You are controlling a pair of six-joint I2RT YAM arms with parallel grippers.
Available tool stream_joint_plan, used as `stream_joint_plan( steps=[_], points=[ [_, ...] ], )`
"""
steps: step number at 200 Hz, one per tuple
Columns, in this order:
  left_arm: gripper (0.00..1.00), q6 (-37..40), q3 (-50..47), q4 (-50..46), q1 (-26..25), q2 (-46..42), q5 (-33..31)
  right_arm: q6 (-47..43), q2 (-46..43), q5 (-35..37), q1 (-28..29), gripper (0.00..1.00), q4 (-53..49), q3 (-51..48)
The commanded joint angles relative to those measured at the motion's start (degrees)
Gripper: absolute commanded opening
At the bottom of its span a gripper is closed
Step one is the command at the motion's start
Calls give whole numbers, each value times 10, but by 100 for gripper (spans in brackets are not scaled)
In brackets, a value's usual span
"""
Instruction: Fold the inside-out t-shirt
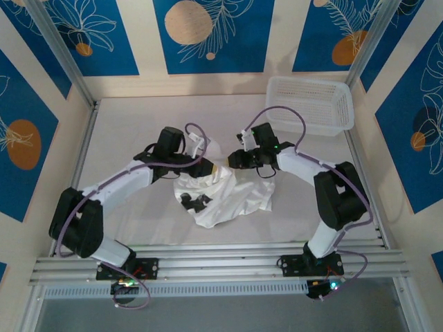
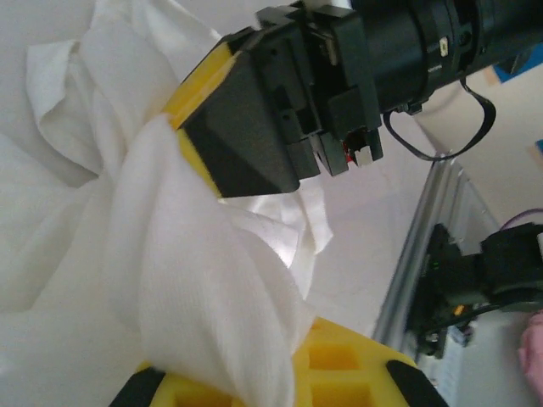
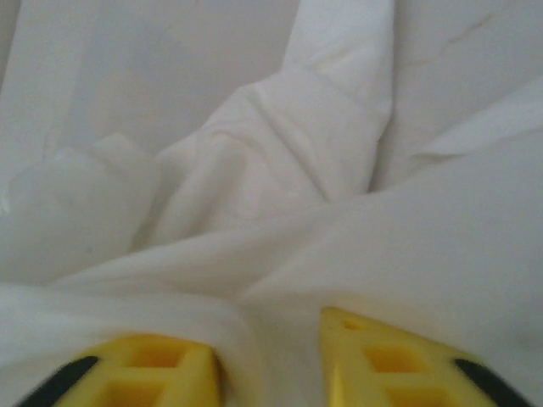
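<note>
Robotics laboratory test cell: a white tabletop is fenced by silver aluminium extrusion posts and blue leaf-printed backdrop panels; two white-and-black robot arms are bolted to aluminium rails.

Top cam overhead; both wrist cams close on t-shirt.

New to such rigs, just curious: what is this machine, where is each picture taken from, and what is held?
Two robot arms, left and right, are bolted at the near edge of a table. One picture looks down from above; the others come from a camera on each wrist. A crumpled white t-shirt lies in the middle, a basket at the far right. The left gripper is shut on the t-shirt. The right gripper straddles a fold; whether it pinches is unclear.
</note>
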Motion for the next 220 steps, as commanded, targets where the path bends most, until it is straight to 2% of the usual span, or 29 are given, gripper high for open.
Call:
stream_joint_plan(
  steps=[1,9,31,46,57,84,102,117,145,153,170,201,208,220],
  points=[
    [0,-70,13,-40,11,-24,4,37,-111,52,2,39,14,-41],
    [0,-83,18,-49,14,-23,-7,53,-156,69,7,38,38,-76],
    [0,-105,26,-53,17,-21,-10,66,-262,87,46,29,98,-162],
    [0,-106,34,-61,18,-21,-16,105,-291,90,81,27,104,-179],
    [0,-109,38,-61,17,-21,-16,169,-294,82,97,27,112,-182],
    [0,-106,45,-69,17,-19,-26,310,-263,47,112,40,214,-202],
    [0,-105,44,-73,17,-18,-28,317,-226,67,112,50,188,-174],
    [0,-105,44,-74,17,-19,-25,307,-197,44,112,53,190,-155],
    [0,-105,44,-73,17,-22,-29,320,-154,0,113,38,218,-139],
    [0,-105,44,-72,18,-22,-32,323,-147,-8,113,29,221,-137],
    [0,-101,42,-74,22,-22,-53,323,-159,-26,109,0,223,-136],
    [0,-35,41,-99,44,18,-162,334,-241,-66,94,0,218,-134],
    [1,-27,45,-100,49,34,-154,337,-256,-74,90,0,217,-132],
    [11,-28,50,-83,55,51,-100,345,-272,-88,83,0,213,-127]
  ],
)
